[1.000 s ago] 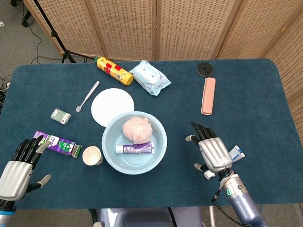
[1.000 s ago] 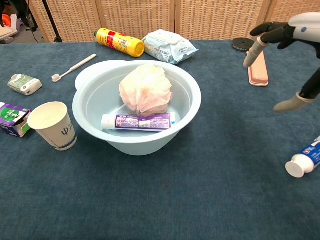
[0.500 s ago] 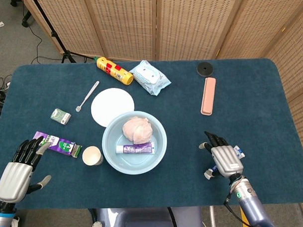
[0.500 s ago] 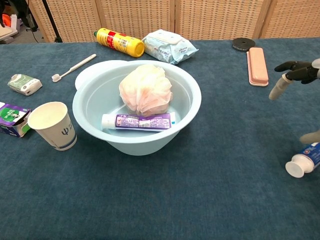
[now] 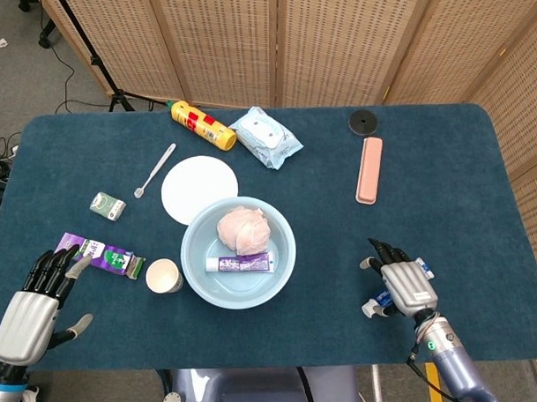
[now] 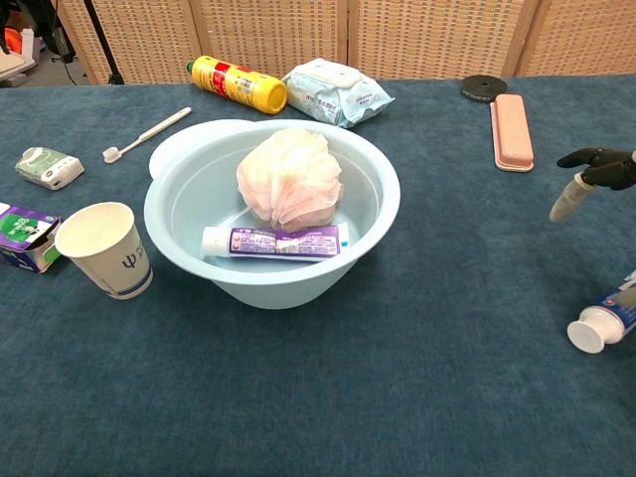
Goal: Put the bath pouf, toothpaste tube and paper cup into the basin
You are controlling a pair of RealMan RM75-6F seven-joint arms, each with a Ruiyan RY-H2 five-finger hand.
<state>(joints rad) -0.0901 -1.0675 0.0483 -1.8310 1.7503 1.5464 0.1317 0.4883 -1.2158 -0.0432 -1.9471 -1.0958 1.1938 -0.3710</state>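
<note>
Head view, looking down on a dark blue cloth-covered table. A pale blue round plastic basin sits near the front centre. Inside it lie a peach-pink mesh bath pouf and, just in front of the pouf, a purple and white toothpaste tube lying flat. Two of the three items appear done.

A white paper cup stands upright on the cloth just left of the basin, close to its wall but outside it. Beside the cup lies a purple and green cardboard carton.

A grey robotic left hand hovers at the front left corner, released, fingers spread, holding nothing, its fingertips near the carton. A grey robotic right hand sits at the front right, also unclenched and empty, over a small blue and white tube that lies on the cloth.

Likely next step: the left hand takes the cup. Risks: the thin cup could crush under a tight grasp, or tip over if fingers nudge it sideways. The carton crowds the approach and could be knocked. The cup could also catch the basin rim when it is carried over.
</note>
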